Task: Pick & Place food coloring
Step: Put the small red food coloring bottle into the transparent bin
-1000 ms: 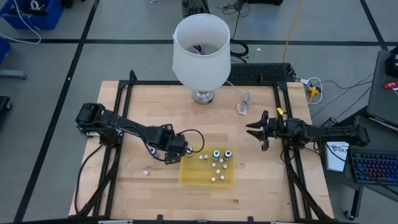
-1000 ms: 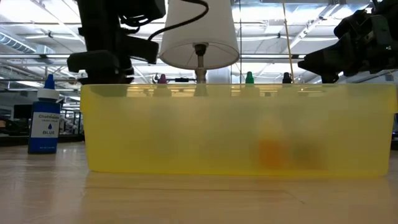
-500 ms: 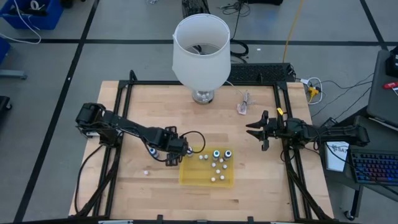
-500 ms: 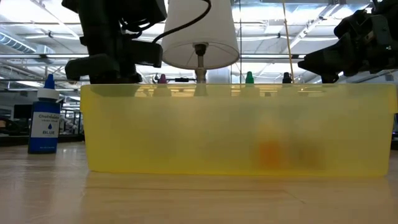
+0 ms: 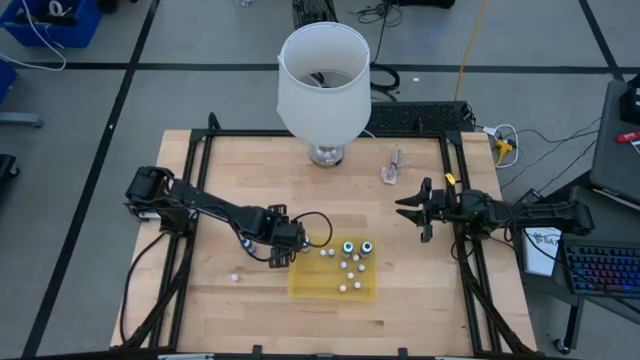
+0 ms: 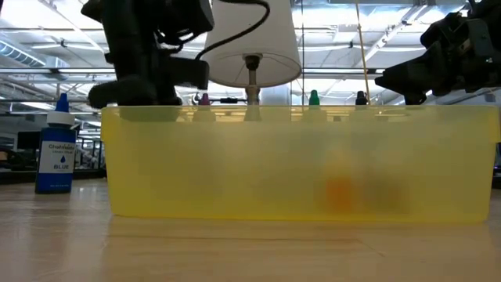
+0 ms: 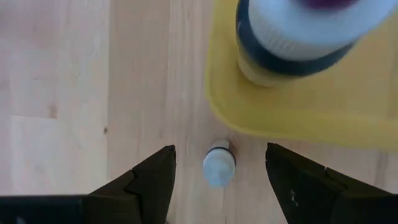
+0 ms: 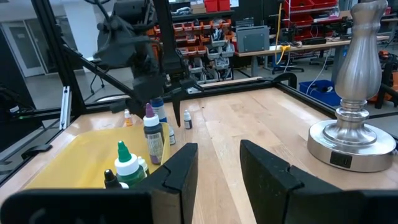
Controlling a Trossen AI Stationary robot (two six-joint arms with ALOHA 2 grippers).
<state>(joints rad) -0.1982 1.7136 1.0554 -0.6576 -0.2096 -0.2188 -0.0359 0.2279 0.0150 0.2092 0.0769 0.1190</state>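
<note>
A tiny food coloring bottle (image 7: pixel 219 169) with a pale cap stands upright on the wood, just outside the yellow tray (image 7: pixel 267 118). My left gripper (image 7: pixel 220 152) points steeply down over it, open, with one finger on either side and a gap to each. From above, my left gripper (image 5: pixel 284 251) is at the tray's (image 5: pixel 300 285) far left corner and hides that bottle. Several more bottles (image 5: pixel 348 246) stand inside the tray. A blue bottle (image 6: pixel 56 149) stands on the table left of the tray. My right gripper (image 5: pixel 415 212) waits open at the right.
A white-shaded lamp (image 5: pixel 322 75) stands at the table's far middle, its metal base (image 8: pixel 354 137) close to my right gripper (image 8: pixel 217 168). A small clear object (image 5: pixel 390 165) lies to the right of the lamp. Bare wood lies along the near edge and at the left.
My left gripper has tipped a little away from straight down over the tray's far left corner. The bottles and the tray stand as before.
</note>
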